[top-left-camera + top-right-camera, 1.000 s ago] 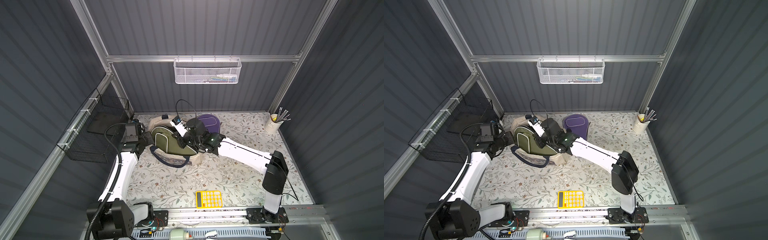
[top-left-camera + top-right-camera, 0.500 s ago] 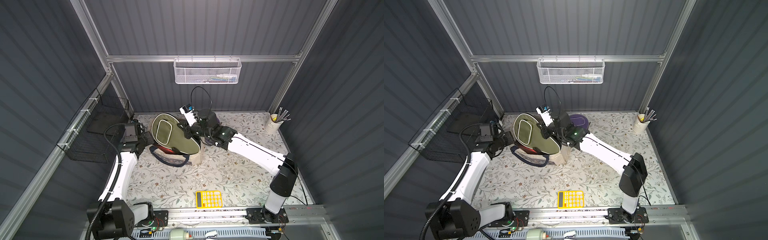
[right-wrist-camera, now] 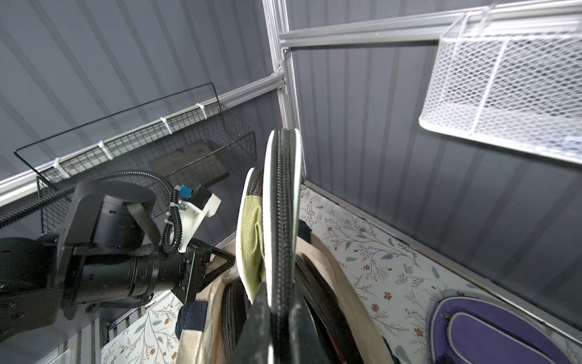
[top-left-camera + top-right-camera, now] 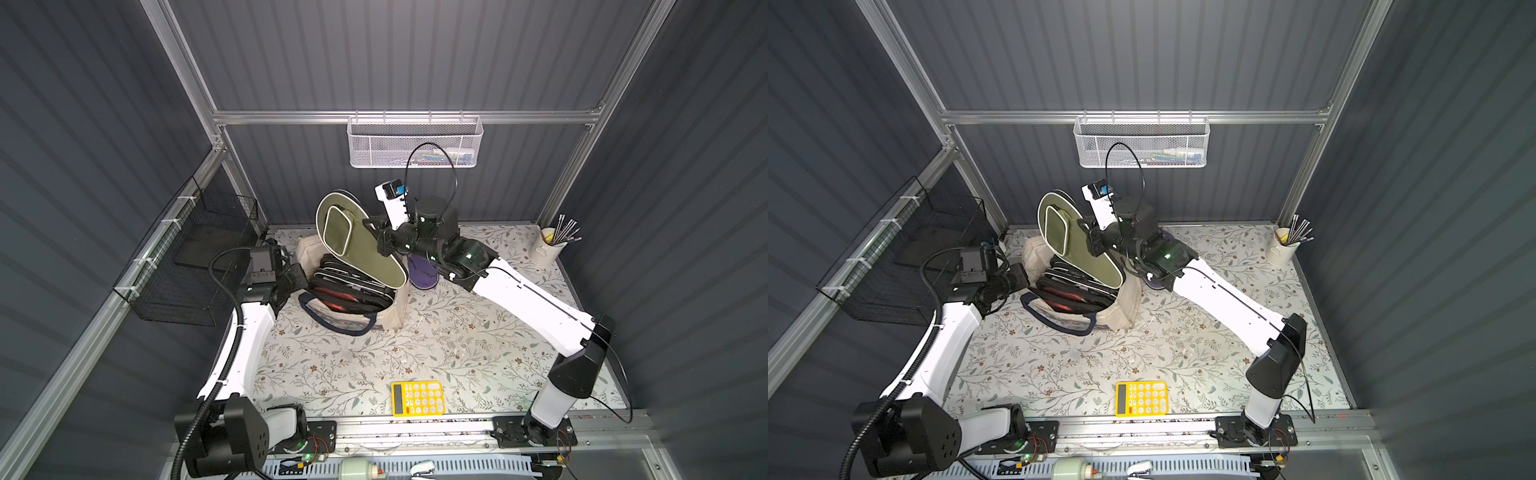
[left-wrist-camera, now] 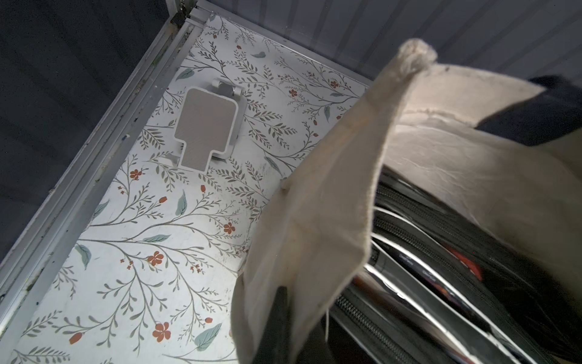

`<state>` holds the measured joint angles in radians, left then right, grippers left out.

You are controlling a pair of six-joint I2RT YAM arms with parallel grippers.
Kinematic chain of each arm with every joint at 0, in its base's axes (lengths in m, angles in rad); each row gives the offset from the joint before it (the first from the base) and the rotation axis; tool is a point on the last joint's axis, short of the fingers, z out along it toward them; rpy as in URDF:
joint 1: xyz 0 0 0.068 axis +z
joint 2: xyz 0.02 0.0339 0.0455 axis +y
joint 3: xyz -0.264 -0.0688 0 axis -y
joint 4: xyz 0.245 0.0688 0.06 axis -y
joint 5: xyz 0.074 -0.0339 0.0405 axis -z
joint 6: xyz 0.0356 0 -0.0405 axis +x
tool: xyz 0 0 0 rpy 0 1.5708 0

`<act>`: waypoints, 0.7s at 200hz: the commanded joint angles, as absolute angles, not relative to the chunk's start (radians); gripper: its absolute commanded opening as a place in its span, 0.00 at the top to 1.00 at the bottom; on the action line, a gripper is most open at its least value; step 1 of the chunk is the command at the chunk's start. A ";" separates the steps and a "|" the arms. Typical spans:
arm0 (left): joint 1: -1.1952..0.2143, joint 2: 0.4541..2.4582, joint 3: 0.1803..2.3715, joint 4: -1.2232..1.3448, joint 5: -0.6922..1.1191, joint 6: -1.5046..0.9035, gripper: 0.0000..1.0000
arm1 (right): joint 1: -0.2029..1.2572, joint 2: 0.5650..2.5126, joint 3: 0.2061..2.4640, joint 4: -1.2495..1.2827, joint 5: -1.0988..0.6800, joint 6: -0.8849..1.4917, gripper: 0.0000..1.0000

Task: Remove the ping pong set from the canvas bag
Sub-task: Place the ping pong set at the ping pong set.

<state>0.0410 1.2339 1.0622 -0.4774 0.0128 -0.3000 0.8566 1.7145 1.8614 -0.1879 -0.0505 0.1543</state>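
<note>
Tabletop bears canvas bag beneath teardrop olive case.

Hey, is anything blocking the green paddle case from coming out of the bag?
Nothing visible. The right claw holds the green case lifted above the open bag. A purple case lies just beside the bag.

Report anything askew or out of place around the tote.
The canvas bag slumps open, its rim pinched by the left gripper, one navy handle drooping onto the table. The olive paddle case hangs tilted over its mouth in the right gripper. Nothing spilled or damaged.
</note>
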 commanded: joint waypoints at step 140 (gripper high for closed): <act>0.048 1.246 1.055 -0.501 0.041 -0.295 1.00 | 0.563 1.285 1.476 -0.053 0.075 0.436 1.00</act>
<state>0.0410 1.2385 1.0622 -0.4767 0.0277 -0.3000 0.6056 1.3243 1.5421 -0.1314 0.0376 0.3683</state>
